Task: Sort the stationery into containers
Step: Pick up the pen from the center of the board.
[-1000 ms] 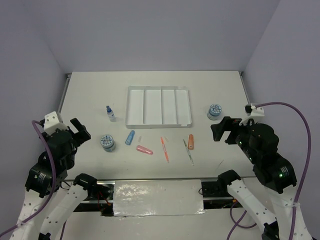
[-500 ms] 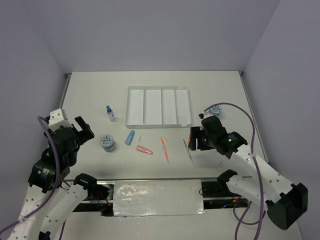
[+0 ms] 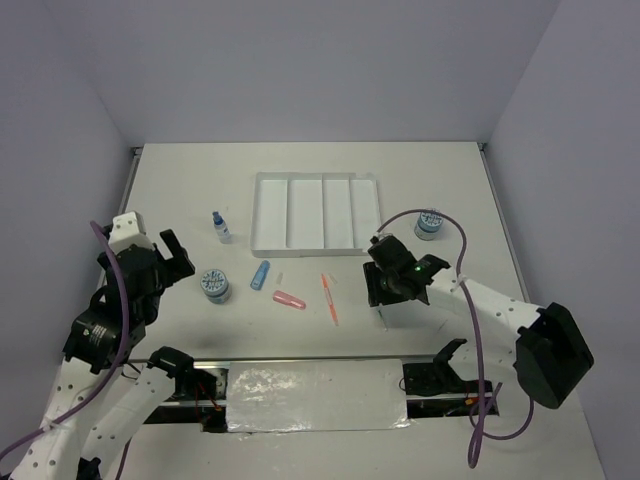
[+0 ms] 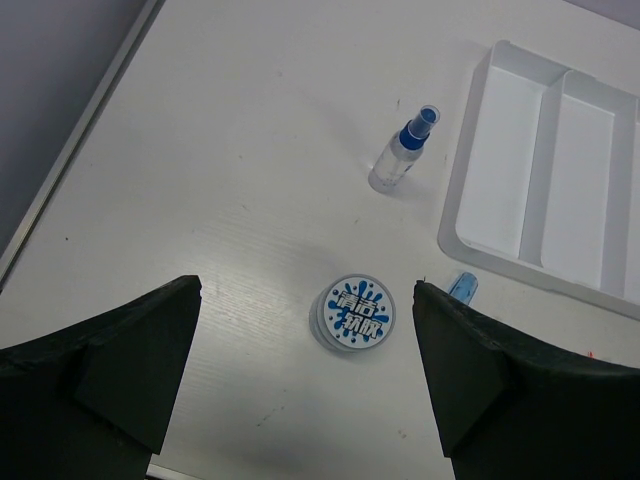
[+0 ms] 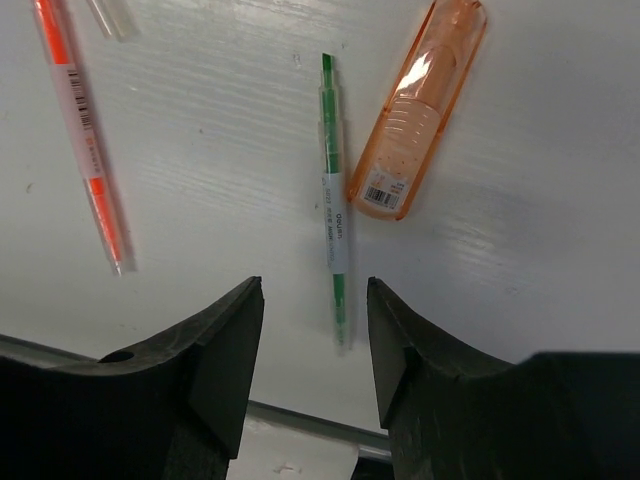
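Right pincer (image 5: 312,345) hangs low over the table, jaws half apart and gripping nothing. The green pen (image 5: 334,235) has its near tip between them, its length running 6 to 12 o'clock, square across their closing line. Orange stick (image 5: 425,110) lies just beside it at 1 o'clock, not touching; orange pen (image 5: 80,130) at 10. Left pincer (image 4: 305,295), wide, hovers over a disc (image 4: 352,313), well off, so the right is nearer. Farther, at 11 o'clock, the tray (image 3: 318,249) — all four compartments hold nothing.

Print on the disc (image 4: 352,313) and green pen (image 5: 333,215) is illegible.
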Motion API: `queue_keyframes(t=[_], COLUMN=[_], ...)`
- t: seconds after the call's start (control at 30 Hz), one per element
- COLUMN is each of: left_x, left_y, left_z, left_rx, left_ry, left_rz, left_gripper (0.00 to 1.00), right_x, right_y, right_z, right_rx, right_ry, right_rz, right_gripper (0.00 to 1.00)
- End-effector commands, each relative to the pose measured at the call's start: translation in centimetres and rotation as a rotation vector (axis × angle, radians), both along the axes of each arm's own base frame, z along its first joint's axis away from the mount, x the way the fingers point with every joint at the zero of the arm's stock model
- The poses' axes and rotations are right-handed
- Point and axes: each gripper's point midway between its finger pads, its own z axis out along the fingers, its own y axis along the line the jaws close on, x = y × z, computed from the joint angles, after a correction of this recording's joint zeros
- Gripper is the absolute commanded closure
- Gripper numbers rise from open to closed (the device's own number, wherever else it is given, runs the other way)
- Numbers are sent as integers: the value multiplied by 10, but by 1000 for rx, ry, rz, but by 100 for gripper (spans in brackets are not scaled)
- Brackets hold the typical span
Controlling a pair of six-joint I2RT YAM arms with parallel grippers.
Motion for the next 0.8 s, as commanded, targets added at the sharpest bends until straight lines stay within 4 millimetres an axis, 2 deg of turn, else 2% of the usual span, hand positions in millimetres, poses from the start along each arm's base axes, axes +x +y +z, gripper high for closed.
queue_keyframes(t=[0.0,0.67,0.7,0.73,0.77], left_x=[10,10,10,10,10], left_y=[-5,-8,-8,-8,-8], left_z=[6,7,7,7,7], left_rx=[3,-3,-4,-4,-3], left_ry=[-25,-31,-31,-32,-32], left_rz=[-21,-39,-42,-39,-40], left_gripper=[1,1,1,1,1], right_x=[10,14,14,15,15], right_y=[7,13,15,17,17], right_z=[-3,-49,-50,-50,-52], right_rx=[-18,-73,-68,-62,-64], right_ry=[-23,66,69,64,66], right_rz=[-8,2,10,15,15], right_gripper=[47,56,57,64,66])
